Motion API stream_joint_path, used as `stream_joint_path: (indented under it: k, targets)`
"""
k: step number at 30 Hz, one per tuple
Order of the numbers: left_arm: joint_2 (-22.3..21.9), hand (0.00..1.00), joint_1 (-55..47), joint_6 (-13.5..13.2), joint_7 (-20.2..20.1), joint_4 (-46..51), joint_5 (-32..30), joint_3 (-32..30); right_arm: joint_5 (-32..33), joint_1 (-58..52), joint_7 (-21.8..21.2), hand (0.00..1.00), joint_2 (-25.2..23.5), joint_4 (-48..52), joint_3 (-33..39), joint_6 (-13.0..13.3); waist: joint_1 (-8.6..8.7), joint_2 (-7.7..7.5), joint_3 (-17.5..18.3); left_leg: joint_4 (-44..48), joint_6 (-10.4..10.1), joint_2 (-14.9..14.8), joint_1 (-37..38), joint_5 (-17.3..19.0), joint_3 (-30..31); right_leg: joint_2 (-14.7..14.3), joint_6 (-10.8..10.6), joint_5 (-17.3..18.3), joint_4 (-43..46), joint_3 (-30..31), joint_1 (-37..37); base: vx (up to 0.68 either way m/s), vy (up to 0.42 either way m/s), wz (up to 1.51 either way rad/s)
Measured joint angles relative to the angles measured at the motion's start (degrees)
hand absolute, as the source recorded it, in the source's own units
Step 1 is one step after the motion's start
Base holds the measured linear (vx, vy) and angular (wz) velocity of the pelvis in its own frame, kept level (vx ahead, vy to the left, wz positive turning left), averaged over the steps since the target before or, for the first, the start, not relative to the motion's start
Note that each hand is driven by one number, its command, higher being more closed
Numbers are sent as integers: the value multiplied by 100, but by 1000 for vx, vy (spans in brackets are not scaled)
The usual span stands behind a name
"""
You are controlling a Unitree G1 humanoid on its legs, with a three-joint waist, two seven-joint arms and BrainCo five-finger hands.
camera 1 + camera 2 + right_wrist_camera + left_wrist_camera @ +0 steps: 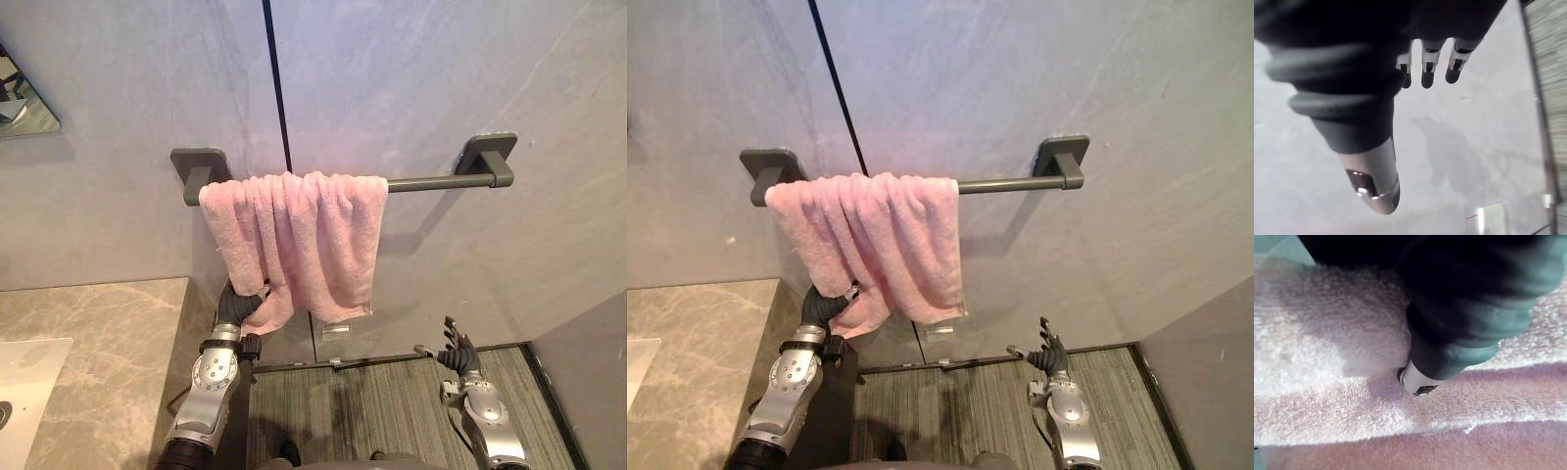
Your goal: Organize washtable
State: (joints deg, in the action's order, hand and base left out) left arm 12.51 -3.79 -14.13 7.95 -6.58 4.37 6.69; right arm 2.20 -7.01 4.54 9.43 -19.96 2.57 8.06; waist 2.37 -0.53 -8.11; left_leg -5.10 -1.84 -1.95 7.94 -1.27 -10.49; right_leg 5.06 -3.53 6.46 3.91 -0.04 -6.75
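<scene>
— What lies nearest?
— The marble tabletop (108, 333) at the left, with a white basin (24, 392) set in it. The right hand (458, 352) hangs low over the striped floor (382, 401), its fingers (1427, 68) straight and spread, holding nothing.
— And the left hand?
— The left hand (238, 305) is pushed up into the bunched lower edge of the pink towel (304, 235). I cannot tell whether it grips. Its wrist view shows the terry pile close up.
— Where does the towel hang?
— It is draped over the left end of the dark rail (436, 182) on the grey wall (441, 78). A small tag (335, 330) sits below it, its print too small to read.
</scene>
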Motion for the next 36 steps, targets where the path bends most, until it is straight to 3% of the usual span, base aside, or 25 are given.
stream_joint_path:
  k: [6, 12, 24, 36]
  targets:
    - [-67, 100, -187, -8, -3, 203, -5, -8, 225, -316, -278, 0, 16, 1244, -142, 264, 10, -10, -2, 8, 5, -2, 62, 8, -47, -3, -6, 5, 78, 55, 0, -49, -21, -5]
    - [-127, 100, -248, -10, -21, 345, -41, -19, 523, -355, -565, 0, 253, 1761, -438, 344, -9, -21, 5, 12, 5, -1, 77, 8, -46, -3, -19, 14, 110, 70, 2, -45, -18, -1]
    - [-178, 100, -250, -22, -29, 381, -43, 124, 674, 314, -770, 0, 619, 1819, -1321, 401, -18, -36, 16, 76, 6, 1, -29, 6, 42, 3, -26, 19, 110, 5, -1, -6, -12, 3]
    - [-173, 100, -249, -33, -39, 228, 6, 333, 742, 930, -863, 0, 672, 1153, -1946, 388, -57, -35, 131, 116, 8, 2, -136, -1, 183, 4, -23, 22, 105, -98, 13, -20, -24, 5]
